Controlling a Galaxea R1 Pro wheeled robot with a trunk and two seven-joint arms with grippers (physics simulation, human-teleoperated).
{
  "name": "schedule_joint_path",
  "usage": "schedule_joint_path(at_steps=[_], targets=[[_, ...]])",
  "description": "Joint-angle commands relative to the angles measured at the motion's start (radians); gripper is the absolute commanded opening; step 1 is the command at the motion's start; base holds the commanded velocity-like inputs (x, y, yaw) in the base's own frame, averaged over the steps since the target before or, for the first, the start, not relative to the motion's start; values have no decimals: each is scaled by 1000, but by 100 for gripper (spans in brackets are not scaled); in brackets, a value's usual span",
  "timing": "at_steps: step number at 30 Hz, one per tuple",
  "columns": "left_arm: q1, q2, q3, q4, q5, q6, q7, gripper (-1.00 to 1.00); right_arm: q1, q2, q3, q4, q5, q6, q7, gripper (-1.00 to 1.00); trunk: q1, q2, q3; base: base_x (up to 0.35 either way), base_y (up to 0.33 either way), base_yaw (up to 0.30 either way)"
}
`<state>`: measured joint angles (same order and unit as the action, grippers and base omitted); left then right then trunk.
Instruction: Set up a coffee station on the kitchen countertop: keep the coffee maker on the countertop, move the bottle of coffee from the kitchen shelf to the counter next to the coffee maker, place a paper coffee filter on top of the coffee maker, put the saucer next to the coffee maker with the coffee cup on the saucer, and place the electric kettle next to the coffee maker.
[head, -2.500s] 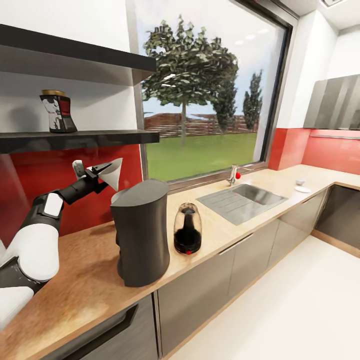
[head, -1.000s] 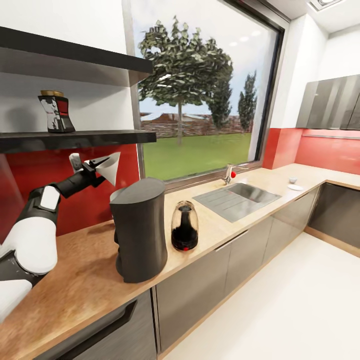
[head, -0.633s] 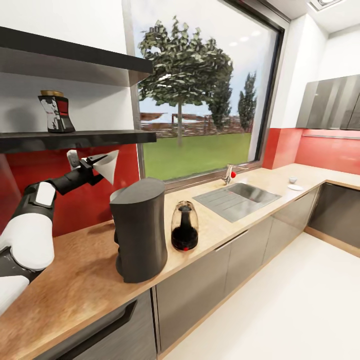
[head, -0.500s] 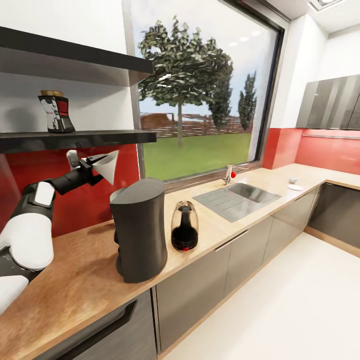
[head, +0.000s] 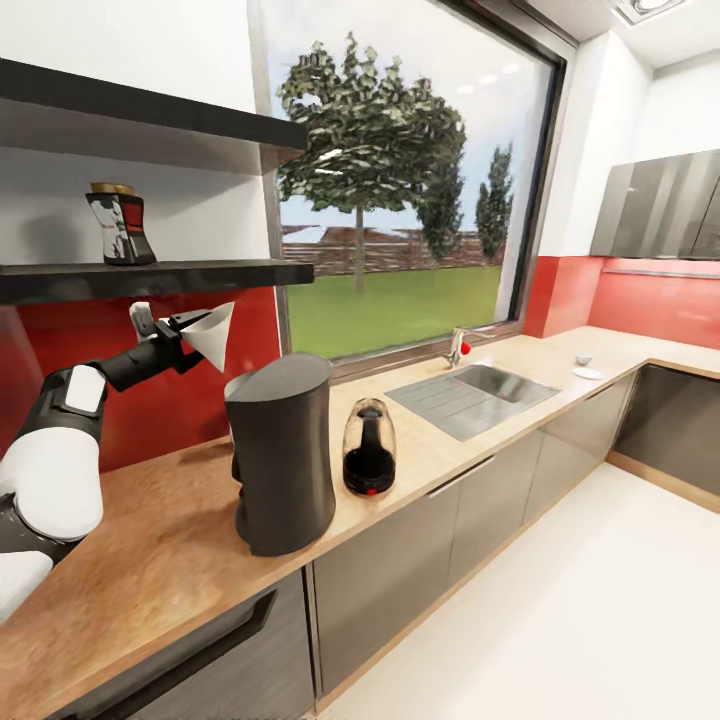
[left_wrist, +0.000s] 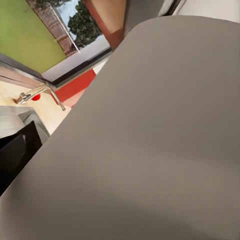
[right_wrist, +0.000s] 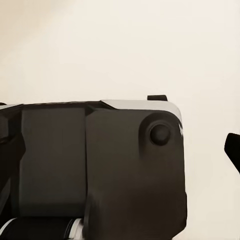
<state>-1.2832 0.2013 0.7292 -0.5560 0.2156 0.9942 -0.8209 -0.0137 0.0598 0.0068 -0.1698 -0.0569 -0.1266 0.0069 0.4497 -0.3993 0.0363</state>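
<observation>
Pinching the white paper coffee filter (head: 212, 334) by its rim, the left gripper (head: 178, 332) held something feather-light, flimsy and easily crushed above the coffee maker (head: 281, 452); I could not tell the right gripper's state.

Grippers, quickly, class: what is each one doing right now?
Left gripper: closed on the paper coffee filter.
Right gripper: cannot be told.

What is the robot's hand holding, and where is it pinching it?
The left gripper holds the white paper coffee filter, pinching the cone by its rim edge, above the coffee maker.
</observation>
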Motion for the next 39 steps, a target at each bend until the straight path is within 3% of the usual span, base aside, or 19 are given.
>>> schedule_joint_path(at_steps=[1,21,39], targets=[[-1,0,4,1,-5,3,-6,-100,0,0,1,1,-6,-4,1,100,0,-1,0,-19,0,0],[2,-4,3,1,-5,3,-6,-100,0,0,-1,1,-6,-4,1,100,0,-1,5,-1,0,-109],[5,-7,3,1,-5,3,-5,-100,-1,0,-1,1,-6,-4,1,100,0,-1,5,-57,0,-7]])
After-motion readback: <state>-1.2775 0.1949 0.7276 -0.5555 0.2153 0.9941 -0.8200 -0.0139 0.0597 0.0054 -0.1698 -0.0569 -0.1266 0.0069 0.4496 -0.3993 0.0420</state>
